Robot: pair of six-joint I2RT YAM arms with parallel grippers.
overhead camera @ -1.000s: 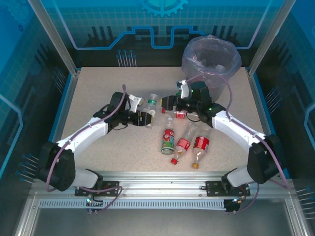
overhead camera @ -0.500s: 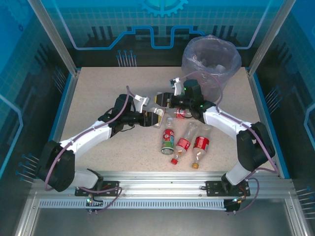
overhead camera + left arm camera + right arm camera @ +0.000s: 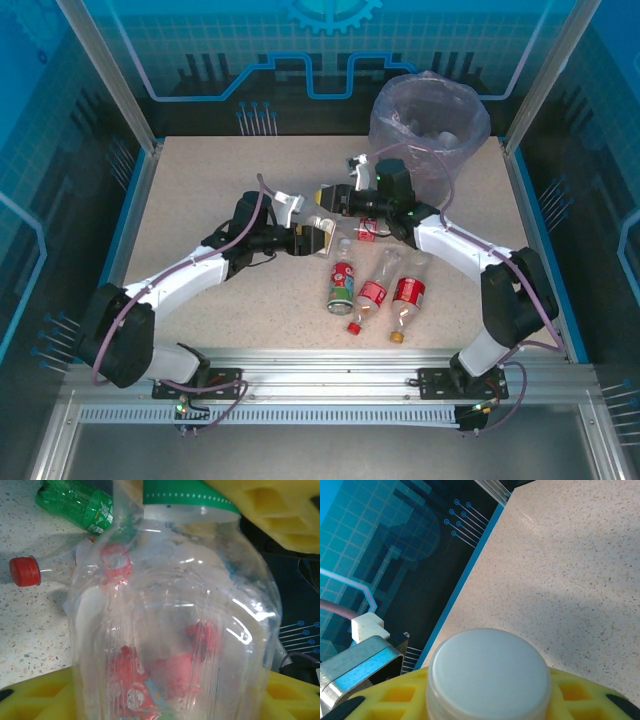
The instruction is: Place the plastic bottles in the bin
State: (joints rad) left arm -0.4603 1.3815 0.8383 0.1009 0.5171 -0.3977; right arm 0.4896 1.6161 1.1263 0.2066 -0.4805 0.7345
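A clear plastic bottle (image 3: 322, 217) with a green label band (image 3: 185, 495) and a white cap (image 3: 489, 672) hangs above the table's middle between both grippers. My right gripper (image 3: 331, 199) is shut on its cap end, yellow pads either side of the cap in the right wrist view. My left gripper (image 3: 318, 238) has the bottle's body (image 3: 175, 630) between its yellow fingers (image 3: 35, 700); how tightly they press does not show. The lavender-lined bin (image 3: 386, 135) stands at the far right, behind the right arm, with some bottles inside.
Three bottles lie in front of the grippers: a green-and-red one (image 3: 341, 284) and two red-labelled ones (image 3: 371, 293) (image 3: 407, 292). Another red-labelled bottle (image 3: 366, 230) lies under the right arm. Blue walls bound the table.
The right gripper has swung left to the bottle's cap and shut on it. The left gripper has carried the bottle slightly right to meet it, and its fingers look a little wider.
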